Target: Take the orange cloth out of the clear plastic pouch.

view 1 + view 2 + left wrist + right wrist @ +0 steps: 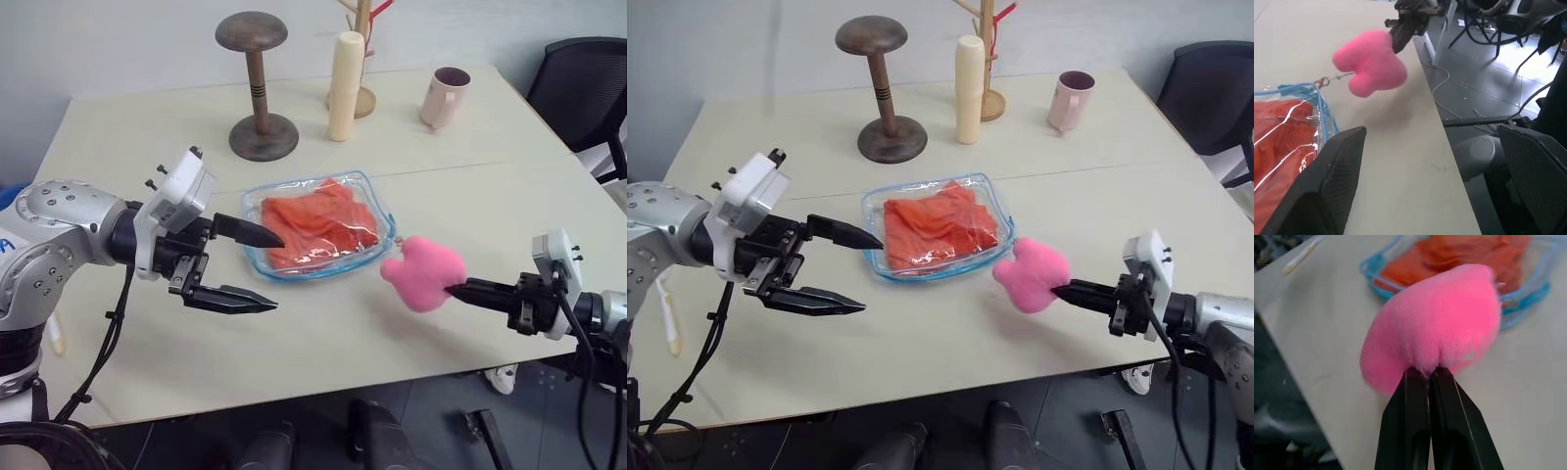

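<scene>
Presently catalogued, largest first: table, pale top. Wooden hat stand at 12 o'clock from the pouch. Clear plastic pouch, blue-trimmed, lying flat at table centre. Orange cloth, folded inside the pouch. Cream cylinder and pink mug at 1 o'clock from the pouch. Pink pom-pom, at 4 o'clock from the pouch, joined to it by a short chain. Right claw, clenched on the pom-pom. Left claw, released and wide, at 9 o'clock beside the pouch.
</scene>
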Robot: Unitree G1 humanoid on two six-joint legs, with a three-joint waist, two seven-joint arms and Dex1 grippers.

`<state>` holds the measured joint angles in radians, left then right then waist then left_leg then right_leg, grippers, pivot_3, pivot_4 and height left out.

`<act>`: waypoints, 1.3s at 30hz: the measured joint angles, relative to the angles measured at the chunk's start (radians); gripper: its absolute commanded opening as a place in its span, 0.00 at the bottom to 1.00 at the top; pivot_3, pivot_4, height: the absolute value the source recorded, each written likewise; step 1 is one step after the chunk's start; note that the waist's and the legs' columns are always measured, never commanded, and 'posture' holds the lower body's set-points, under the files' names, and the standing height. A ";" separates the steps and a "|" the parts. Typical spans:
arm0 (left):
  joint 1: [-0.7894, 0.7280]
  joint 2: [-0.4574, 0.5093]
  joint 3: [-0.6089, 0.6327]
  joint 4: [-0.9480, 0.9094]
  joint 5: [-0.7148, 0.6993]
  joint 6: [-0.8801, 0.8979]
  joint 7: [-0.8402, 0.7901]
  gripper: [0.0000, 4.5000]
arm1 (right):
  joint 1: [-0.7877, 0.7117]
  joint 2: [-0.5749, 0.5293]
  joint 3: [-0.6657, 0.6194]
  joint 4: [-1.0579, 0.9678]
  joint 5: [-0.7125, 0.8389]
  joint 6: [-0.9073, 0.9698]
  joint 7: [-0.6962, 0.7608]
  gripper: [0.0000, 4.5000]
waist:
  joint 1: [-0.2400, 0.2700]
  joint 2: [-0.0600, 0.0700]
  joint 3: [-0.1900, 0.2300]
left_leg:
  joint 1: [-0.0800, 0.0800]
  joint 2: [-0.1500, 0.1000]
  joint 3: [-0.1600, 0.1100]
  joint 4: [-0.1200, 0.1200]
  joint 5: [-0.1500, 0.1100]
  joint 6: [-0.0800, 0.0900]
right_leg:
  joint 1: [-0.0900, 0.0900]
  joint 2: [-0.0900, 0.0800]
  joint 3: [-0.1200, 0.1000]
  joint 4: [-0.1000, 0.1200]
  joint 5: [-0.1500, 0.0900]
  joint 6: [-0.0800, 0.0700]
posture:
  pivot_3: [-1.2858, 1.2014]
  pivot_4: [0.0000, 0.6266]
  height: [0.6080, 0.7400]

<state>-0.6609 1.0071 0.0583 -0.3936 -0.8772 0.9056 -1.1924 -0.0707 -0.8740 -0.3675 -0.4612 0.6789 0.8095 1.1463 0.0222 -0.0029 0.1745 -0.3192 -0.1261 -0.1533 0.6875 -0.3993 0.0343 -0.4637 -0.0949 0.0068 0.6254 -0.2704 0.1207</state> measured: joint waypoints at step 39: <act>-0.093 -0.449 -0.605 0.293 0.659 -0.404 0.071 1.00 | -0.215 -0.130 0.310 0.028 -0.393 -0.475 -0.089 0.82 | 0.006 -0.001 0.000 | -0.004 -0.001 -0.001 0.009 -0.001 0.000 | 0.000 0.000 -0.001 0.000 0.002 0.001 | 0.52 0.24 1.00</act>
<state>-0.7537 0.5576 -0.5464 -0.1009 -0.2178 0.5017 -1.1210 -0.2861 -1.0035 -0.0577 -0.4331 0.2859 0.3349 1.0570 0.0284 -0.0043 0.1742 -0.3237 -0.1270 -0.1539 0.6967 -0.4000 0.0342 -0.4639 -0.0945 0.0057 0.6254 -0.2685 0.1222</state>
